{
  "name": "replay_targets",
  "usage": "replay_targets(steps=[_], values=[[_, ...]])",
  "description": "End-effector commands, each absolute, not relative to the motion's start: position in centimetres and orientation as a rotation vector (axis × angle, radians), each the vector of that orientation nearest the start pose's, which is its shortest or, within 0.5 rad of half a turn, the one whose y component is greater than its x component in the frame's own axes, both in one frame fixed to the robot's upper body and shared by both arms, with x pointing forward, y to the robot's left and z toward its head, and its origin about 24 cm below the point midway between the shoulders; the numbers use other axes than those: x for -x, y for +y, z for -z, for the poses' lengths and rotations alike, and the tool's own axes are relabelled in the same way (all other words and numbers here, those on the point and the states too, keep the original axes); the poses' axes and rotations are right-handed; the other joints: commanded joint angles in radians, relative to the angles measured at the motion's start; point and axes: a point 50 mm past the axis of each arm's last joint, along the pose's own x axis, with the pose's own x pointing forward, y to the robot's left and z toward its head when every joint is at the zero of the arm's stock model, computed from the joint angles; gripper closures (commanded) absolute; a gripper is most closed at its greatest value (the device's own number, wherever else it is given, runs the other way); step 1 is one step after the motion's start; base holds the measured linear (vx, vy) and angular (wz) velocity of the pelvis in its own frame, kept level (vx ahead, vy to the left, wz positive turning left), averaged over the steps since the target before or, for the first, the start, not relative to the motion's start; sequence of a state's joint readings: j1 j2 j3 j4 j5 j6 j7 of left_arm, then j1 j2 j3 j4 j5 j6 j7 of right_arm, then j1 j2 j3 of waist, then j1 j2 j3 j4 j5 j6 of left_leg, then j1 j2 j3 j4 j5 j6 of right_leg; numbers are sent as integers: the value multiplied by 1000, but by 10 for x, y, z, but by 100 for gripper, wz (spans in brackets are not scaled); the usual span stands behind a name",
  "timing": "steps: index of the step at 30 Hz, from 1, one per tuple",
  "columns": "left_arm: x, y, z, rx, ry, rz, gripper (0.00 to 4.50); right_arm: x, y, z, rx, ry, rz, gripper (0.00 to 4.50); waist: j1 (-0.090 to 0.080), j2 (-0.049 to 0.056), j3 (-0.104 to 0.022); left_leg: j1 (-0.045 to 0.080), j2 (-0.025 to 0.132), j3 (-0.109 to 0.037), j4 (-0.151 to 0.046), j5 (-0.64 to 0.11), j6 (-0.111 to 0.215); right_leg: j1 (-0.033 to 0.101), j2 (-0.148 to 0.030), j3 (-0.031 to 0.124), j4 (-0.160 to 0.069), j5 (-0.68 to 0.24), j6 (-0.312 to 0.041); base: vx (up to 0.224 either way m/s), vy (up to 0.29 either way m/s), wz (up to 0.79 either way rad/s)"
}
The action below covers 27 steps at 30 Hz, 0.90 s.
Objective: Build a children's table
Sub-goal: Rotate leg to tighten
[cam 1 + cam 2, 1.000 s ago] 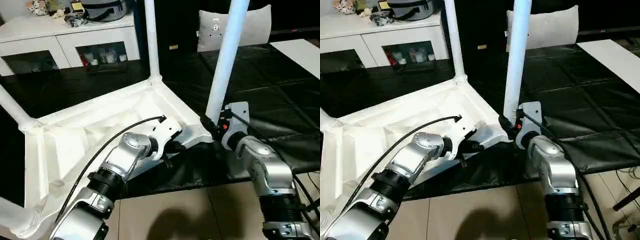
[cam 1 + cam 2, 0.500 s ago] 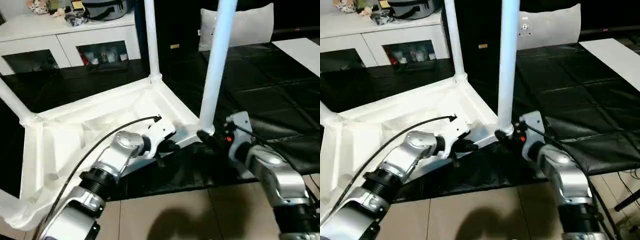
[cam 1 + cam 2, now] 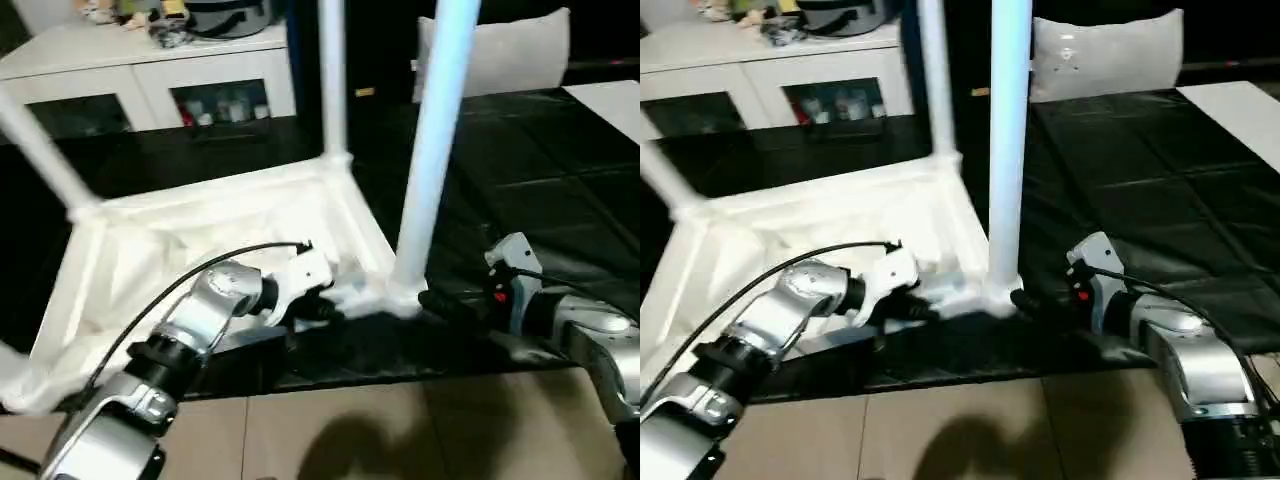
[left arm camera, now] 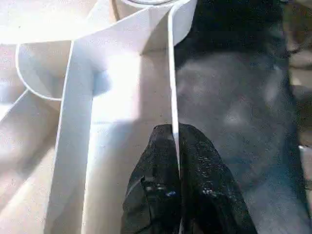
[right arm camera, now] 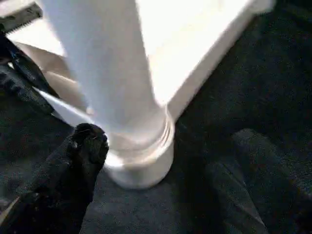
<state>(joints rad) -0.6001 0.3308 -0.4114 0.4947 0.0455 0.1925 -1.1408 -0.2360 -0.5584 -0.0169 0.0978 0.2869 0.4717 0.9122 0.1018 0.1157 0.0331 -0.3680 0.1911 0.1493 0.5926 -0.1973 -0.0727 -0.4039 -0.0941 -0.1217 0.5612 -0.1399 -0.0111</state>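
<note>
The children's table lies upside down on the black mat, ribbed underside up. Its near right leg stands upright in the corner socket. A far leg and a left leg also rise from their corners. My left gripper is shut on the thin front rim of the table top, just left of that socket. My right gripper stands open at the leg's foot, with one finger near the socket and the other well off it.
The white low cabinet with glass doors stands at the back left. A pale cushion leans behind the black mat. A white panel lies at the far right. Tiled floor runs along the near edge.
The near right leg stayed upright in its socket. My right gripper opened wide, let go of the leg and drew back to the right. The camera has shifted.
</note>
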Motion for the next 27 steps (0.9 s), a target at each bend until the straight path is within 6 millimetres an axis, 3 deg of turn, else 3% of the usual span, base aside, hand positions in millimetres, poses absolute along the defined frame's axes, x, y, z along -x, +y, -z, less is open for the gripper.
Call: replay_targets(steps=[1, 9, 17, 25, 27], values=[[-304, 97, -52, -533, 492, 1474, 450, -272, -211, -77, 75, 379, -918, 48, 3, -26, -63, -1, 28, 3, -61, -151, 111, 59, -55, 42, -64, -369, -137, 0, 0, 0], [-302, 99, -52, -544, 507, 1524, 450, -263, -200, -77, 25, 391, -1072, 107, 18, -28, -65, -1, 31, 4, -60, -142, 114, 59, -57, 44, -61, -355, -145, 0, 0, 0], [-301, 99, -52, -540, 509, 1530, 450, -258, -197, -74, 0, 421, -1128, 173, 20, -33, -65, -2, 28, 4, -61, -133, 107, 58, -57, 44, -64, -382, -128, 0, 0, 0], [-305, 95, -54, -428, 489, 1463, 450, -258, -180, -68, -41, 413, -1072, 242, 20, -31, -64, -3, 27, 4, -61, -127, 102, 58, -55, 42, -64, -385, -123, 0, 0, 0], [-310, 93, -54, -404, 483, 1380, 450, -261, -176, -65, -36, 418, -1008, 249, 14, -25, -61, -1, 27, 3, -64, -141, 89, 56, -54, 41, -68, -405, -117, 0, 0, 0]])
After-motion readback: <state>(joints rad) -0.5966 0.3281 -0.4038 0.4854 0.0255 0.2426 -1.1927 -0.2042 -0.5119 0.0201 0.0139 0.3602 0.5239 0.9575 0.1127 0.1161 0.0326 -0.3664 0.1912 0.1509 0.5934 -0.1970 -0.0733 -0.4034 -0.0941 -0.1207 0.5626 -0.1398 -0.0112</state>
